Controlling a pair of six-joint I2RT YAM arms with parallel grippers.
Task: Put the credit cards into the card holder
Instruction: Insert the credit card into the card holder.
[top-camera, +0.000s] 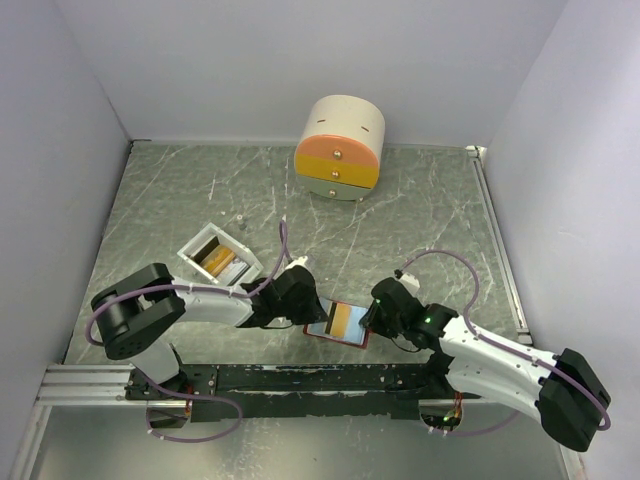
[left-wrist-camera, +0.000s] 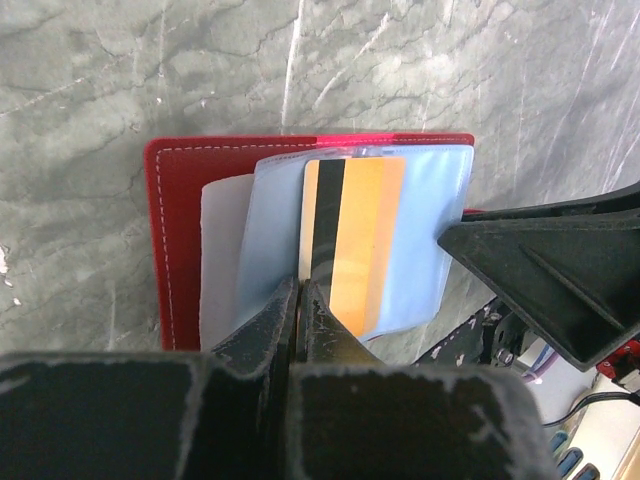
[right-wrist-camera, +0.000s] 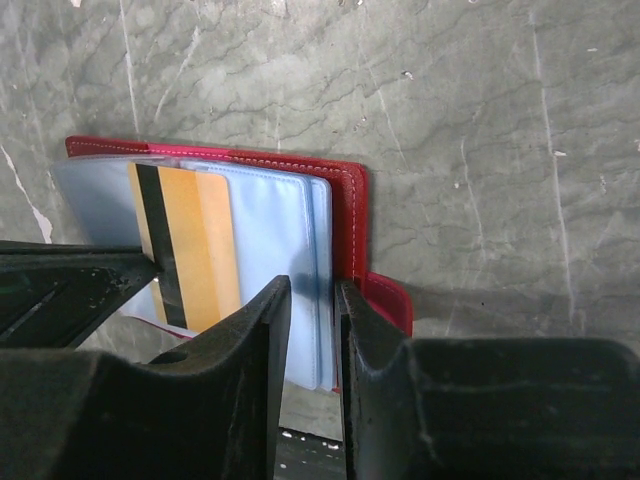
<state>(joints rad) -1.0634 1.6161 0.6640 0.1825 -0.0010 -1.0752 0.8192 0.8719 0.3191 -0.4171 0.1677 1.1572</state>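
The left claw (left-wrist-camera: 300, 295) is pinched shut on the left long edge of an orange-gold plastic card with a black stripe (left-wrist-camera: 365, 235), holding it flat over the open red folding card holder (left-wrist-camera: 180, 220) on the grey marbled table (left-wrist-camera: 150, 70). The card lies lengthwise along one of the holder's shiny pale-blue sleeves (left-wrist-camera: 430, 240), with its far end close to the top of the sleeve. The pictures do not show whether it has entered the pocket or only rests on it.

The right claw (right-wrist-camera: 313, 295) comes in from the opposite side with its jaws set narrow. They appear to grip the free edge of the sleeve stack and the red cover beneath, steadying the holder.

The holder sits at the near side of the table, between the two arms. Behind the left arm, a white rectangular tray (top-camera: 192, 250) holds more small cards, orange and brown (top-camera: 218, 262). Their exact number cannot be told. A round cream-and-orange drawer box (top-camera: 340, 148) stands well apart at the far edge and takes no part in the task.

By these pictures the task looks to be at an early or middle stage. One card is at the holder and possibly part-way seated, no other card shows in the visible sleeves, and the ones in the tray are not yet moved. What is left seems to be seating this card, releasing it, and fetching the rest in turn.
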